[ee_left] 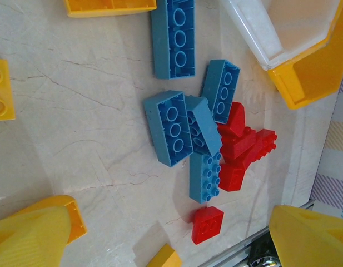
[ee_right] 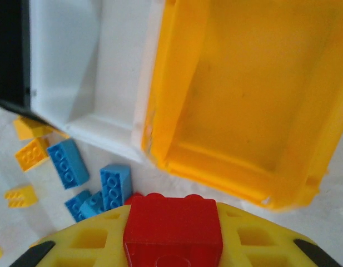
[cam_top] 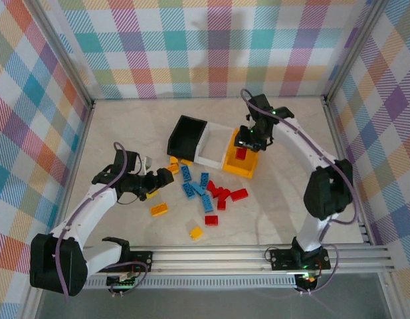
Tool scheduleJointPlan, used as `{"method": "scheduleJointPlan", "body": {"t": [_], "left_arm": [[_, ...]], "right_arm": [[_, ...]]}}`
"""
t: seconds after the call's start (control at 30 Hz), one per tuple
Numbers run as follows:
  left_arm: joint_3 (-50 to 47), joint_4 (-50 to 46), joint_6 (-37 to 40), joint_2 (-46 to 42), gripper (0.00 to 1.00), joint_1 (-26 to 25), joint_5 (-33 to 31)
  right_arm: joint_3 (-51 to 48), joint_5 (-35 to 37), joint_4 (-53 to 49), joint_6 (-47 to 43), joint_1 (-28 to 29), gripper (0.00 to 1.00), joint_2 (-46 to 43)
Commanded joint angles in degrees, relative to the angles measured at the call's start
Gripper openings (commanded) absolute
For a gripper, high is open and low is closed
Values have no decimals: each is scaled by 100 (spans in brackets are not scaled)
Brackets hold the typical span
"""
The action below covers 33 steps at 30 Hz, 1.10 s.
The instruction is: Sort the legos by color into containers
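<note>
Overhead view of a pale marble-look table [cam_top: 125,133] walled by bright checked panels.

At far left, the left gripper [cam_top: 157,181], low over the table, its yellow fingers [ee_left: 32,236] spread wide apart with nothing between them. Around it, scattered yellow bricks [cam_top: 159,210], a couple near the bins and two nearer the arms, well apart from each other.

Next to the right, a huddle of blue bricks [cam_top: 195,187], several touching and overlapping in the left wrist view. Against their right side, a cluster of red bricks [cam_top: 222,194], plus a single red piece [cam_top: 211,220] lying apart, closer to the arms.

Behind the pile, three bins in a touching row. First the black bin [cam_top: 180,133], in line with the others. Then the white bin [cam_top: 211,158] in the middle. Last, the yellow-orange bin [cam_top: 239,171] at the right end.

Over that last bin, the right gripper [cam_top: 243,145], closed firmly on a red brick [ee_right: 172,225] pinched between its yellow fingertips. That brick is clear above the bin, not below its rim.
</note>
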Motion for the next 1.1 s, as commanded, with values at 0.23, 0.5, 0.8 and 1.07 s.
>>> {"method": "scheduleJointPlan", "body": {"t": [0.23, 0.5, 0.8, 1.07], "left_arm": [[199, -287, 189, 185, 92, -61, 2], [364, -269, 183, 511, 92, -61, -50], [299, -252, 157, 489, 92, -60, -150], [231, -287, 98, 314, 92, -58, -294]], "right_arm": [[919, 424, -327, -523, -221, 28, 1105], [1125, 363, -207, -541, -281, 28, 1589], [1426, 300, -258, -513, -284, 28, 2057], [1511, 260, -316, -549, -284, 29, 2310]]}}
